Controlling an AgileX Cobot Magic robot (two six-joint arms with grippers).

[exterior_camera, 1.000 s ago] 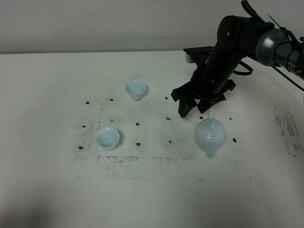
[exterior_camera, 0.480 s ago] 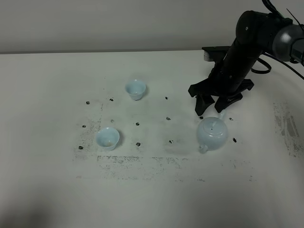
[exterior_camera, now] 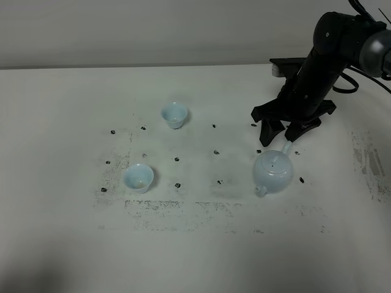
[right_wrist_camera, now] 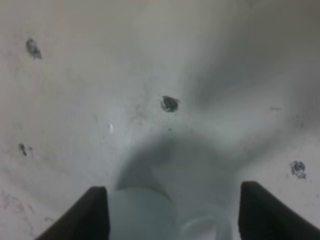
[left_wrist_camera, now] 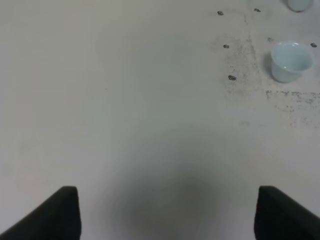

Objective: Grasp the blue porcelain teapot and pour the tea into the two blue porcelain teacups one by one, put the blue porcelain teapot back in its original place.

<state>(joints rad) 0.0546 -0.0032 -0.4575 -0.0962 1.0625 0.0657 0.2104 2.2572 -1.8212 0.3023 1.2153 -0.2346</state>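
Observation:
The blue porcelain teapot (exterior_camera: 273,172) stands upright on the white table, spout toward the front left and loop handle (exterior_camera: 286,147) toward the back. My right gripper (exterior_camera: 279,134) is open just behind and above the handle, holding nothing. The right wrist view shows the teapot (right_wrist_camera: 144,214) low between the spread fingers (right_wrist_camera: 92,212), with its handle (right_wrist_camera: 205,229) blurred. The two blue porcelain teacups stand to the left, one farther back (exterior_camera: 174,115) and one nearer the front (exterior_camera: 138,177). My left gripper (left_wrist_camera: 170,215) is open and empty over bare table, with the near cup (left_wrist_camera: 290,61) far off.
Small dark marks (exterior_camera: 216,152) and a scuffed patch (exterior_camera: 201,207) dot the table around the cups and teapot. A worn streak (exterior_camera: 369,165) lies near the right edge. The table's far edge (exterior_camera: 122,67) meets a grey wall.
My right arm has moved to the right, close to the teapot's handle. The teapot's spout has swung slightly from the front toward the front left. The cups have not moved.

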